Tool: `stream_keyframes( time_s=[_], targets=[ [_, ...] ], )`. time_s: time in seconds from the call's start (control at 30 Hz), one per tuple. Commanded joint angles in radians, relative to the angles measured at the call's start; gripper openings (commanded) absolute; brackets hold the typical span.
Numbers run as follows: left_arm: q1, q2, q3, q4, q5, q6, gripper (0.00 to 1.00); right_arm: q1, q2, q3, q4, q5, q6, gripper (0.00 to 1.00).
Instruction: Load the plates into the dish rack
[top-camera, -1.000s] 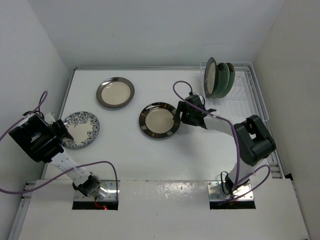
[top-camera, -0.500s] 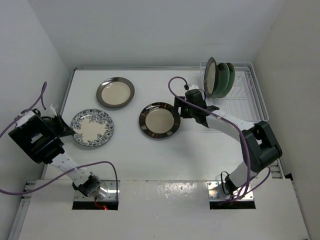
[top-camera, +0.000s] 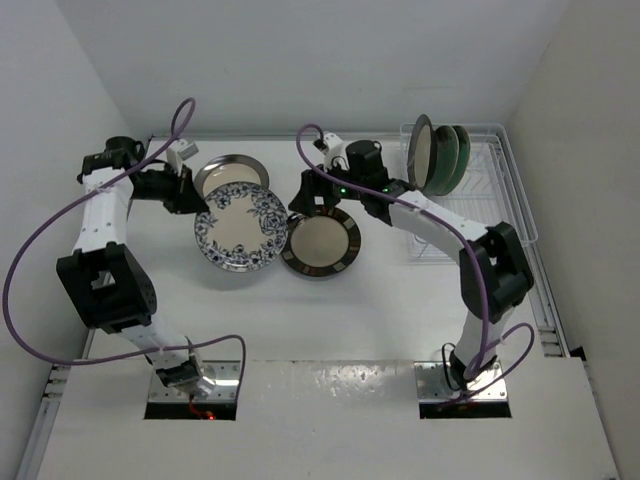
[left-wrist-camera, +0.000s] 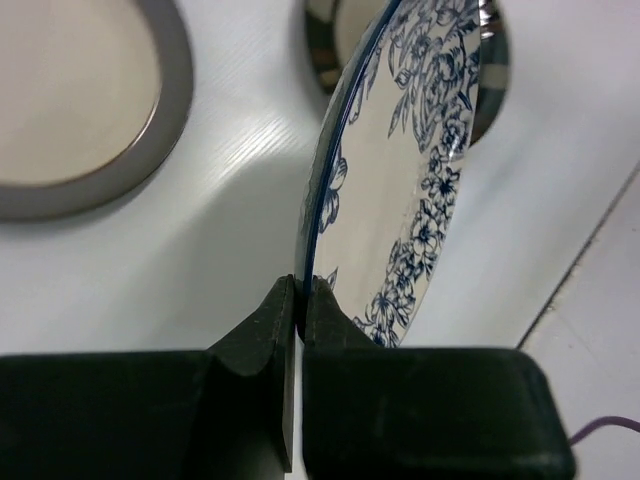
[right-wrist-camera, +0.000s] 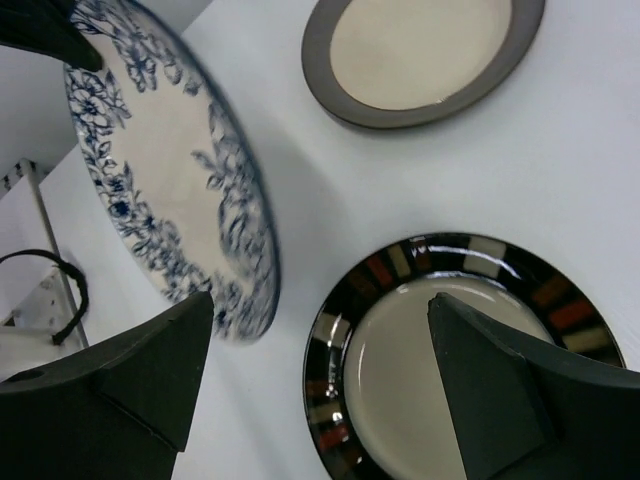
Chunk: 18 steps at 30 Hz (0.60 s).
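Observation:
My left gripper (top-camera: 192, 197) is shut on the rim of the blue-white patterned plate (top-camera: 242, 226) and holds it tilted above the table; in the left wrist view the fingertips (left-wrist-camera: 302, 292) pinch the plate's (left-wrist-camera: 420, 170) edge. My right gripper (top-camera: 306, 203) is open and empty over the left rim of the cream plate with the brown patterned rim (top-camera: 320, 242), which lies flat. In the right wrist view the gripper (right-wrist-camera: 320, 297) spans that plate's (right-wrist-camera: 400, 380) rim, with the blue-white plate (right-wrist-camera: 170, 170) close on the left. The dish rack (top-camera: 485, 200) holds three upright plates: one cream with a dark rim (top-camera: 422, 155) and two mint-green (top-camera: 455, 158).
A cream plate with a dark grey rim (top-camera: 225, 172) lies flat at the back, partly covered by the held plate; it also shows in the left wrist view (left-wrist-camera: 80, 100) and the right wrist view (right-wrist-camera: 420, 50). White walls close in the table's left, back and right.
My left arm has carried the blue-white plate from the table's left edge to the middle. My right gripper has moved left, to the brown-rimmed plate's left side.

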Motion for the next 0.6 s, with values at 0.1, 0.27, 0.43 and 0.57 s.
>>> stream_keyframes(
  time_s=[0.1, 0.27, 0.43, 0.57],
  targets=[
    [-0.054, -0.028, 0.126, -0.124, 0.266, 0.048, 0.00, -0.004, 0.094, 0.120, 0.069, -0.134, -0.011, 0.88],
    [-0.063, -0.057, 0.103, -0.148, 0.310, 0.071, 0.00, 0.000, 0.117, 0.113, 0.162, -0.223, 0.080, 0.85],
    [-0.072, -0.067, 0.080, -0.127, 0.321, 0.061, 0.00, 0.057, 0.160, 0.108, 0.234, -0.279, 0.151, 0.62],
    [-0.072, -0.089, 0.080, -0.118, 0.330, 0.061, 0.00, 0.074, 0.186, 0.111, 0.280, -0.317, 0.211, 0.38]
  ],
)
